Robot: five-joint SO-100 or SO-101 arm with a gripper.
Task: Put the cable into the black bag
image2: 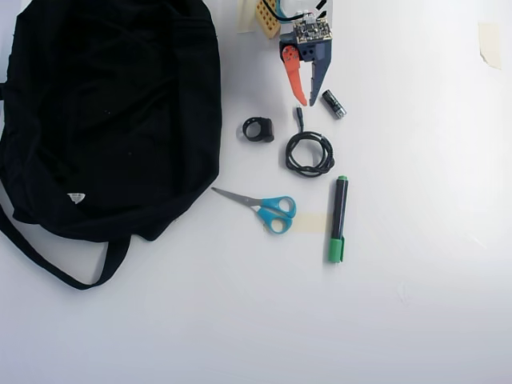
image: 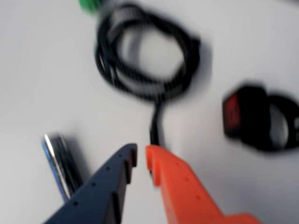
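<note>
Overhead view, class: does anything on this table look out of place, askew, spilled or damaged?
Nothing stands out. The coiled cable, scissors, green marker and small black ring-shaped part lie intact on the table, apart from each other, beside the black bag.

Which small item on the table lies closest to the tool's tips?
The coiled black cable: its loose end reaches the tool. The small cylinder, ring, scissors and marker lie clear.
</note>
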